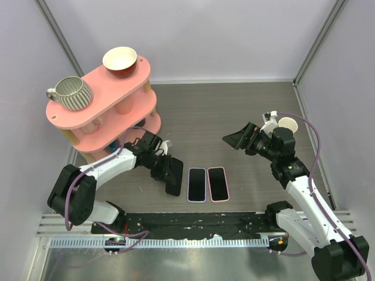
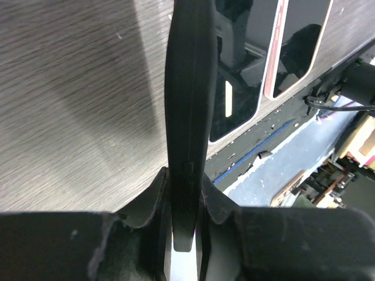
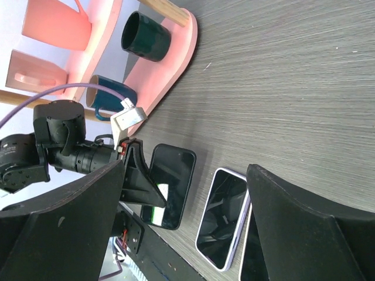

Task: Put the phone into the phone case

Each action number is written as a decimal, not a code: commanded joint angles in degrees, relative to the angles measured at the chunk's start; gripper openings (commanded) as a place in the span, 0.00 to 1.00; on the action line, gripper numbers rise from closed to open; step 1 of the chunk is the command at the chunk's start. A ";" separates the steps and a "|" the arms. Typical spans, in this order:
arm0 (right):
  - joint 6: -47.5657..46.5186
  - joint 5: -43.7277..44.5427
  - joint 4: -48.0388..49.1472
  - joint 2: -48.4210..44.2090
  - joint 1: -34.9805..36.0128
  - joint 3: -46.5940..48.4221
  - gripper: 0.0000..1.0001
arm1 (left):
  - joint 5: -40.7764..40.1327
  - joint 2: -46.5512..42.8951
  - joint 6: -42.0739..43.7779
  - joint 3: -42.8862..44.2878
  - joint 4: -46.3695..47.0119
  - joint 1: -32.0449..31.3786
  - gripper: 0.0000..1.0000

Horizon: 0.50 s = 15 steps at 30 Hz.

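My left gripper [image 1: 166, 170] [image 2: 186, 175] is shut on a black phone [image 1: 173, 180] [image 2: 188, 88] [image 3: 170, 184]. It shows edge-on in the left wrist view. In the right wrist view its dark screen sits inside a black phone case rim. It is tilted over the table left of two flat phones, one in a lilac case [image 1: 197, 184] [image 3: 222, 225] and one in a pink case [image 1: 217, 183] [image 2: 299, 47]. My right gripper [image 1: 237, 140] [image 3: 187, 170] hangs open and empty above the table, to the right of them.
A pink tiered shelf [image 1: 88, 120] stands at the back left with a striped mug [image 1: 71, 93], a bowl [image 1: 120, 58] and cups [image 3: 145, 36]. A paper cup [image 1: 287, 124] sits behind the right arm. A black strip [image 1: 193, 221] runs along the near edge.
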 commanded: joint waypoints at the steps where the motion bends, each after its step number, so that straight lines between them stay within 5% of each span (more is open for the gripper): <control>1: -1.66 1.28 -0.66 -1.57 -0.07 2.50 0.91 | 8.93 0.48 -4.85 -4.02 12.32 0.46 0.00; 6: -2.18 0.58 -0.66 -1.48 -0.07 2.06 0.91 | 8.78 2.84 -5.92 -5.89 16.30 0.46 0.00; 15: -3.50 -1.62 -1.71 1.68 -0.07 1.36 0.87 | -12.21 6.63 -4.16 -3.60 3.64 0.99 0.00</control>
